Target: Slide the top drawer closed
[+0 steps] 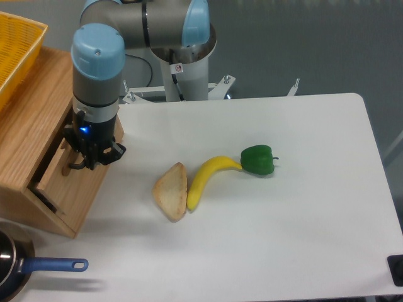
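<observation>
- Drawer (pixel 70 178) sits at the left edge of the table (pixel 302 207), in the upper slot of the wooden cabinet (pixel 31 135); its front panel looks nearly level with the cabinet face, with only a thin dark gap showing along the upper edge.
- The gripper (pixel 88 158) is at the drawer's black bar handle (pixel 74 165), fingers pointing down. It looks closed around the bar, but the wrist hides the fingertips, so I cannot tell for sure whether they pinch it or only press against it.
- By my reading the closing is almost done; what remains is seating the drawer fully.
- To finish well, the push should run straight along the drawer's travel, into the cabinet. Any sideways or downward pull on the handle may jam the drawer in its slot.
- The last stretch calls for slow motion and a stop once the front meets the cabinet, since more force would shove the whole cabinet.
- The bread (pixel 171 191), banana (pixel 204 178) and green pepper (pixel 257 159) lie well apart from the cabinet, and the pan (pixel 25 267) rests near its lower corner, all outside the push path.
</observation>
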